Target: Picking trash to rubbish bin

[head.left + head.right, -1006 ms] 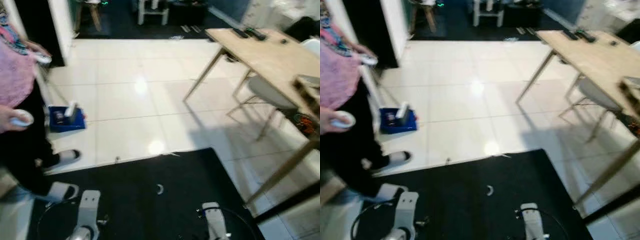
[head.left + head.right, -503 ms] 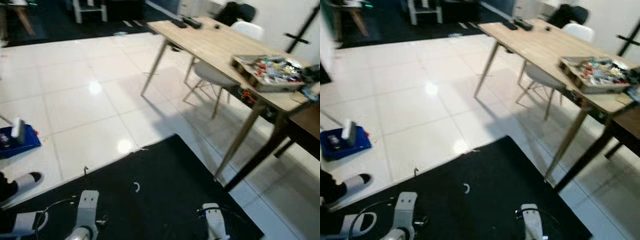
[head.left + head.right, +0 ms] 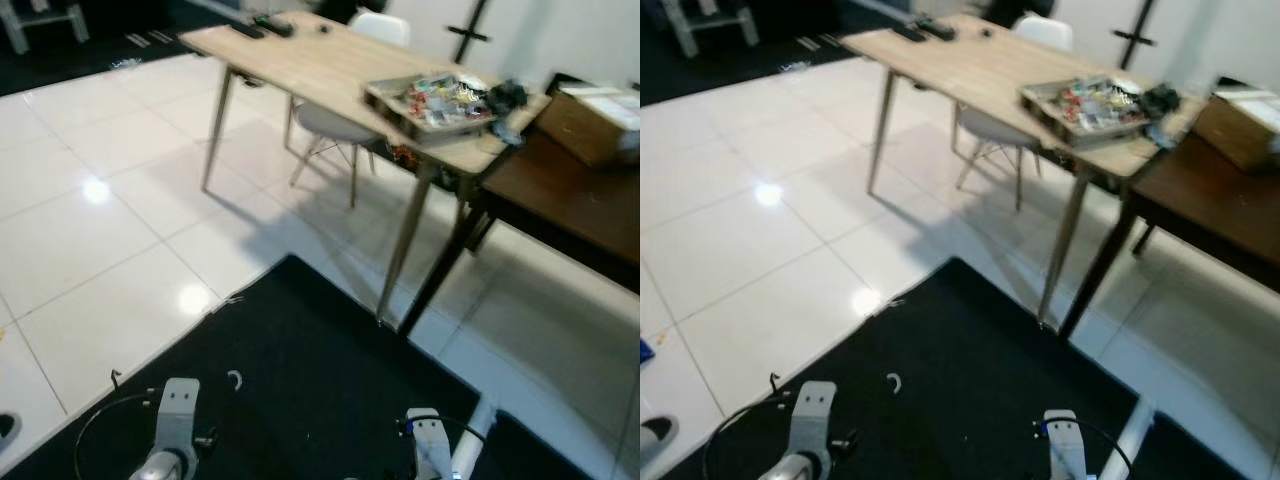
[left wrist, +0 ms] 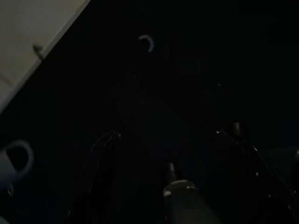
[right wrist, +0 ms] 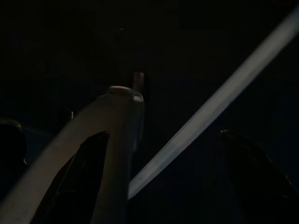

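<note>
Camera swung right since a second ago: person gone, bench ahead. Both grippers idle low, finger state untellable. Still searching for trash.

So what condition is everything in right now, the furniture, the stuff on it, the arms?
Light table: upright, holds a tray and remotes.
Tray: flat on the table's near end, full of small colourful items.
White chair: upright, tucked under the table.
Dark table: upright, butted against the light table.
Cardboard box: on the dark table; open or closed, cannot tell.
Black rug: flat, a small white scrap on it.
Both arms: hanging idle.
</note>
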`<state>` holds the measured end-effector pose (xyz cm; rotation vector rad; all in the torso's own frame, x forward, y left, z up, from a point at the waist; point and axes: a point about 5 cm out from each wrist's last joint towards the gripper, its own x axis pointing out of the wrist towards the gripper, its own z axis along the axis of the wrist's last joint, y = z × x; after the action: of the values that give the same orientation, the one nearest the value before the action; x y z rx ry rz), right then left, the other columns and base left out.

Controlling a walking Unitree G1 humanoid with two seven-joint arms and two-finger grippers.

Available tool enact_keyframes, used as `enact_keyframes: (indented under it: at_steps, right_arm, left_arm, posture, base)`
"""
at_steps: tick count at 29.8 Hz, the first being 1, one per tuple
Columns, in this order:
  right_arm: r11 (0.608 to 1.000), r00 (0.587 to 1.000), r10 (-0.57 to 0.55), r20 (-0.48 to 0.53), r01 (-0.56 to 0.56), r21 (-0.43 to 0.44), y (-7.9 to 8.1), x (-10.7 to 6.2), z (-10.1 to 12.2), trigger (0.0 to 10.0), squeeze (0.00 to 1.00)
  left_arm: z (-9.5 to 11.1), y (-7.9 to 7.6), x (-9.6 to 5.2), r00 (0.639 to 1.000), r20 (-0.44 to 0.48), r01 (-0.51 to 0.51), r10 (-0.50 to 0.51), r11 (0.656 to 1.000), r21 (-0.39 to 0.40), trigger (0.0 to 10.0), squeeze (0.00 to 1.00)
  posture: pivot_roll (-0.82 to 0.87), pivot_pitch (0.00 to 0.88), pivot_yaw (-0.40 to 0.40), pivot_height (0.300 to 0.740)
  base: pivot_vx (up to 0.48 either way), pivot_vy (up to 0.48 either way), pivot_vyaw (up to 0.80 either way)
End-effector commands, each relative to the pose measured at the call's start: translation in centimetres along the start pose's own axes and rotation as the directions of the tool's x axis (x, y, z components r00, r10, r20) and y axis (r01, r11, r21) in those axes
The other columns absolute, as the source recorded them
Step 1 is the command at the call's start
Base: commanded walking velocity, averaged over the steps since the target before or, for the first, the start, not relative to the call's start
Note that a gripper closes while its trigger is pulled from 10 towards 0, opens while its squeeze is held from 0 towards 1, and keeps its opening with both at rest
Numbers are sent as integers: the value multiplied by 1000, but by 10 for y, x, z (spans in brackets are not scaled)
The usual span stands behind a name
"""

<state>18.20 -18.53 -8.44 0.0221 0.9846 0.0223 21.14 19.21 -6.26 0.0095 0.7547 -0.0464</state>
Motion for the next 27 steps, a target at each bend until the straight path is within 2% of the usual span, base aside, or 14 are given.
enact_keyframes:
  at_steps: [1, 27]
  right_arm:
    - [999, 1000, -22, -13, 22, 26, -5, -1, -3, 10000, 0]
    - [997, 999, -35, -15, 36, 62, -6, -1, -5, 10000, 0]
  left_arm:
    - [-6, -1, -1, 1000, -26, 3, -3, 1000, 2, 10000, 0]
    - [-5, -1, -1, 1000, -22, 11, -11, 1000, 16, 10000, 0]
  posture:
    - [80, 116, -20, 740]
    - [81, 116, -15, 740]
  base:
    - [0, 0, -800]
    - [0, 0, -800]
